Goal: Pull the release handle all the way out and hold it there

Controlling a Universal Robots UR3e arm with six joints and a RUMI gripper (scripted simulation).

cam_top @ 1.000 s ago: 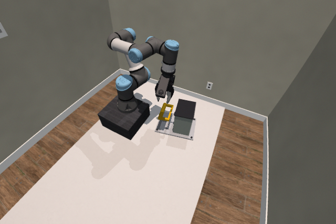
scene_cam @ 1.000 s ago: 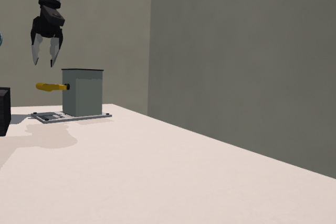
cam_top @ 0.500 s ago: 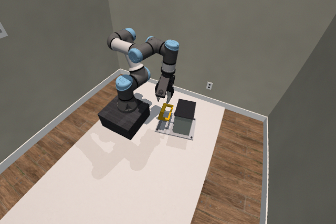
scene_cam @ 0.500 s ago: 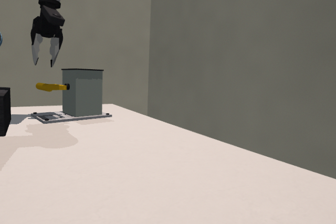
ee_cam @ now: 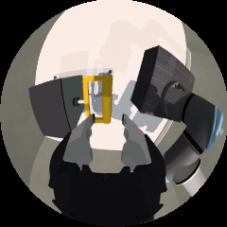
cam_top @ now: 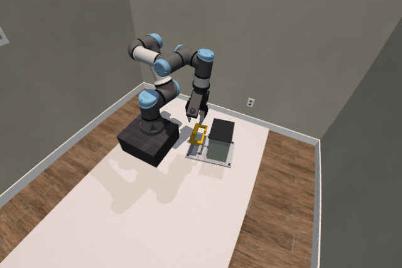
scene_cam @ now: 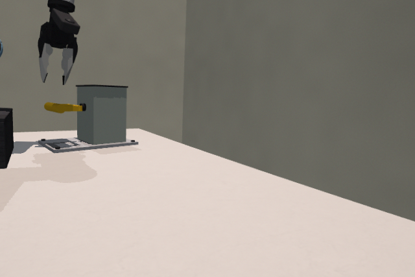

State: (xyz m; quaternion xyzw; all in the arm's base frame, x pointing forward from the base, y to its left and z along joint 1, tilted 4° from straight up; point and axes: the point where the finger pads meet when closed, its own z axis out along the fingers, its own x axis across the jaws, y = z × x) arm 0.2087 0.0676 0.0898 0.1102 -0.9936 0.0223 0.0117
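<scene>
The yellow release handle (cam_top: pixel 195 133) (scene_cam: pixel 62 108) (ee_cam: pixel 97 98) is a rectangular loop that sticks out sideways from a grey box (cam_top: pixel 221 130) (scene_cam: pixel 102 113) (ee_cam: pixel 51 105) with a black top. The box stands on a light base plate (cam_top: pixel 209 160) (scene_cam: pixel 87 146). My gripper (cam_top: pixel 195 118) (scene_cam: pixel 53 81) (ee_cam: pixel 108 114) hangs in the air above the handle's outer end, pointing down. Its fingers stand partly open with nothing between them. It touches nothing.
The arm's black pedestal (cam_top: pixel 147 142) (scene_cam: pixel 5 136) (ee_cam: pixel 163 82) stands close to the left of the handle. The white table top (cam_top: pixel 156 203) (scene_cam: pixel 207 207) stretches forward. Grey walls (scene_cam: pixel 294 66) stand behind and to the right.
</scene>
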